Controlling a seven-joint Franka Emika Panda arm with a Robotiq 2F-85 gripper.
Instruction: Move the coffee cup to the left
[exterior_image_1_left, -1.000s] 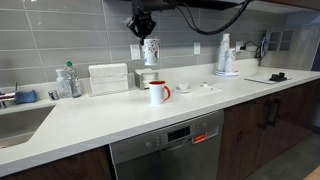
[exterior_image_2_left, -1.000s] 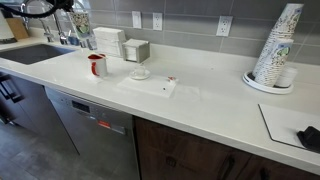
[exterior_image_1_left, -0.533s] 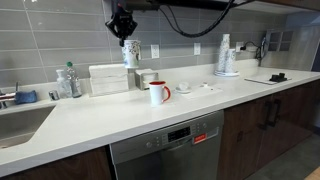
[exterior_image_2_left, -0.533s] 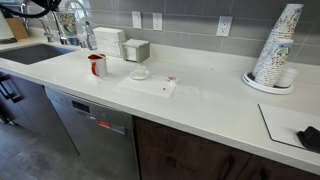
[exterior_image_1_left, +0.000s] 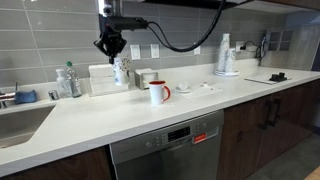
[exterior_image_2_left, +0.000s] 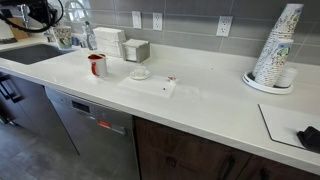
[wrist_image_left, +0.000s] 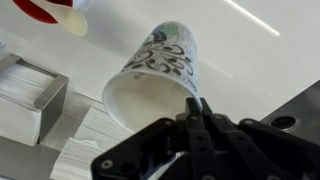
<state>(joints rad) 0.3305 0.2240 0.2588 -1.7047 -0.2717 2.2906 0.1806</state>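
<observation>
The coffee cup (exterior_image_1_left: 121, 70) is a pale cup with a dark swirling pattern. It hangs tilted in the air, well above the counter, in front of the white napkin box. It also shows in an exterior view (exterior_image_2_left: 62, 37) and fills the wrist view (wrist_image_left: 155, 72). My gripper (exterior_image_1_left: 113, 47) is shut on the cup's rim (wrist_image_left: 195, 108), with one finger inside and one outside. The white mug with the red handle (exterior_image_1_left: 158, 92) stands on the counter apart from the cup and also shows in an exterior view (exterior_image_2_left: 97, 65).
A white napkin box (exterior_image_1_left: 108, 78) and a smaller box (exterior_image_2_left: 137, 50) stand by the tiled wall. A saucer (exterior_image_1_left: 184, 88) lies near the red-handled mug. Bottles (exterior_image_1_left: 70, 82) and a sink (exterior_image_1_left: 20, 122) are at one end, stacked paper cups (exterior_image_2_left: 275, 45) at the other.
My gripper has carried the cup along the wall toward the sink end and lowered it a little, still well above the counter.
</observation>
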